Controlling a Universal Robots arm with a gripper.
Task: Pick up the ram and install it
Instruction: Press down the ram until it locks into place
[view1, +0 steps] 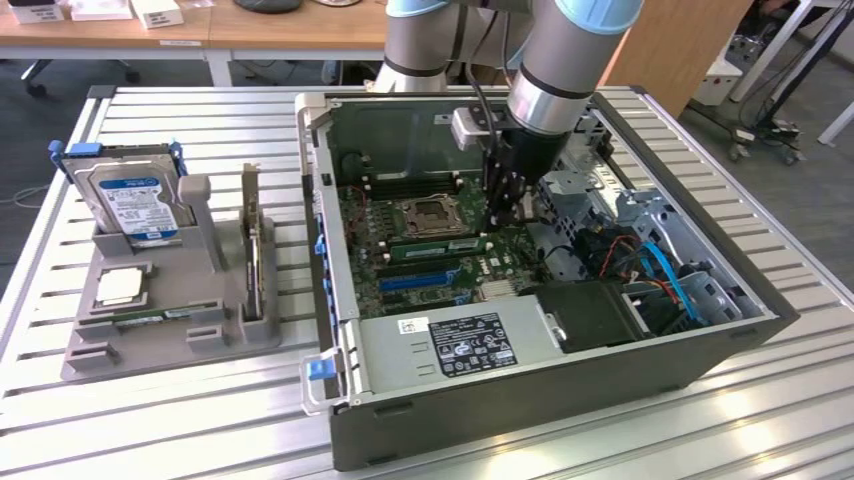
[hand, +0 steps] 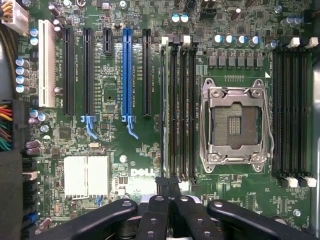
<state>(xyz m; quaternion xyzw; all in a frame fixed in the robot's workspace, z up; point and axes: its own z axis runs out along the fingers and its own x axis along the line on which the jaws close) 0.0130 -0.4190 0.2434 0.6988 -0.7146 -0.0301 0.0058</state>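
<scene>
- Inside the open computer case (view1: 534, 390), the gripper (view1: 505, 215) is seen lowered over the motherboard, just to the exterior view's right of the empty processor socket (view1: 430, 212).
- The pincer is closed: in the wrist view the two black fingertips of the gripper (hand: 168, 186) are pressed together, and nothing is clamped between them.
- The ram (view1: 438, 244) is seated on edge in a memory slot just in front of the socket, as a thin green strip running parallel to the neighbouring empty slots.
- In the wrist view the ram (hand: 164, 115) is shown edge-on in the slot of that bank furthest from the socket (hand: 235, 122) (only its narrow pale edge is presented).
- The fingertips are placed at one end of that slot bank; whether the stick is touched cannot be told.
- A blue expansion slot (hand: 127, 70) is seen beside the bank.
- On the slatted table (view1: 160, 420), close beside the case, a grey holder (view1: 160, 345) is set, with a blue-labelled hard drive (view1: 134, 200) and an upright expansion card (view1: 250, 230) kept in it.
</scene>
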